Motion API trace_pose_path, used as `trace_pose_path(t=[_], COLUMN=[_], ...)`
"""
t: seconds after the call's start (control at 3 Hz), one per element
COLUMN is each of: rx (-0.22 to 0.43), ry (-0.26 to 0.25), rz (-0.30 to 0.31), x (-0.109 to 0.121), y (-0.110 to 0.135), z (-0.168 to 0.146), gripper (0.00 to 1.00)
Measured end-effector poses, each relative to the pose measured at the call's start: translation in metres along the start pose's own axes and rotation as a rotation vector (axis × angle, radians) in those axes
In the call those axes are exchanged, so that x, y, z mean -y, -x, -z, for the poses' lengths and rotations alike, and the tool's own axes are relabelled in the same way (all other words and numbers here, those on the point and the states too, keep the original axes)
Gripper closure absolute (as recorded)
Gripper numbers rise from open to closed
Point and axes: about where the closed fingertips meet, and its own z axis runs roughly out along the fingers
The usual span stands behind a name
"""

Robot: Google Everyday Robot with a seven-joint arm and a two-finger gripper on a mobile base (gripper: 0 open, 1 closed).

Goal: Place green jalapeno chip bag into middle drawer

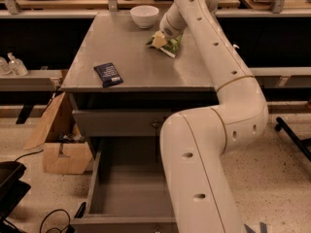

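The green jalapeno chip bag (173, 47) lies crinkled on the grey table top (131, 57), right of its centre, just in front of and slightly right of a white bowl. My gripper (161, 39) is down at the bag's left end, touching or right above it; the wrist hides the contact. The middle drawer (127, 191) stands pulled open below the table at the bottom of the view. Its flat grey floor is bare. My arm's big white links cross in front of its right half.
A white bowl (145, 15) sits at the table's back. A dark navy flat packet (108, 74) lies near the front left edge. The upper drawer front (116, 123) is closed. A cardboard box (59, 147) and cables lie on the floor at left. Bottles (13, 64) stand on a left shelf.
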Motion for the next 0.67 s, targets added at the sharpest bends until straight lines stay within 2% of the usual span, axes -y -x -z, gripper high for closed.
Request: trace_pose_path(t=[0.33, 0.67], rx=[-0.003, -0.004], ry=[0.006, 0.009], rz=[0.0, 0.001], x=[-0.0025, -0.0038], y=[-0.0005, -0.001], z=[-0.0047, -0.0071], gripper=[0.94, 1.0])
